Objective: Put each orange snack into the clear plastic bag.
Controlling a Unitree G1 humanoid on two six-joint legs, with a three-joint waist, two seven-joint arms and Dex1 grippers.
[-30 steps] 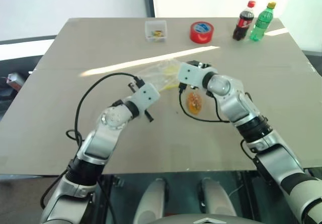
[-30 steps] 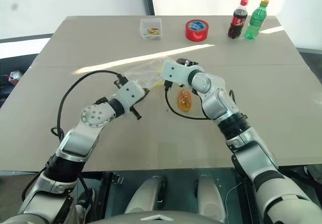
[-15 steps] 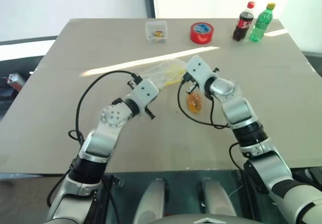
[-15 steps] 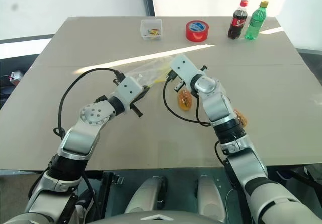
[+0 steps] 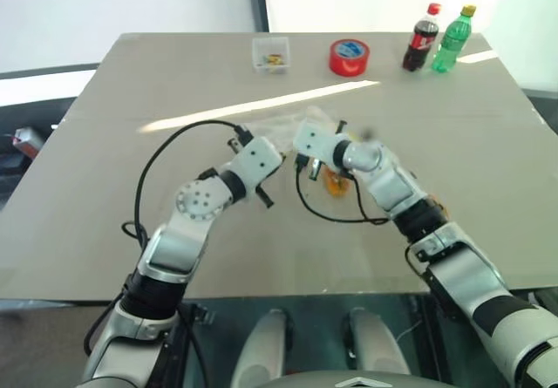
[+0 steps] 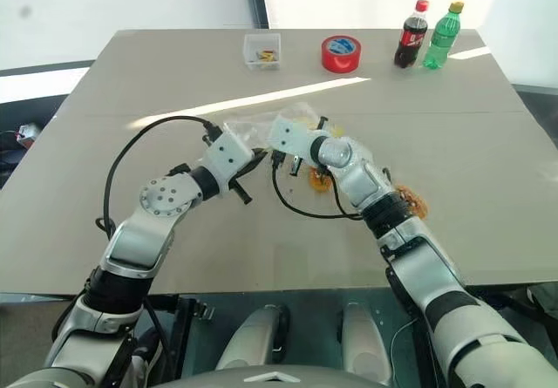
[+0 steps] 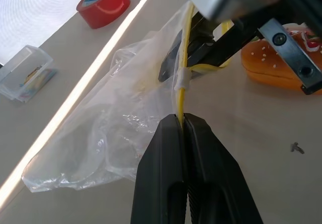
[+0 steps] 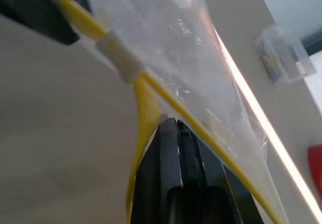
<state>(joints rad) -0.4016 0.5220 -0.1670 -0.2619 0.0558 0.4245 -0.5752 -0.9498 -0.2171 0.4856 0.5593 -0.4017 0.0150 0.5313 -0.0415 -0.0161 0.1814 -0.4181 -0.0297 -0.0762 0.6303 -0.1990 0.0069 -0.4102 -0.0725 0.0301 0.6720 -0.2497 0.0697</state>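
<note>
Crinkly clear plastic bag, yellow-edged; left end effector pinches it, right end effector is poked into its opening.

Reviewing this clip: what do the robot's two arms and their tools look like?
Both arms are silver-grey metal with black joint sections and round silver joint caps. Each wrist ends in a white boxy housing. The left tool and right tool each have two smooth black fingers. A loose black cable loops from each wrist back along the arm.
</note>
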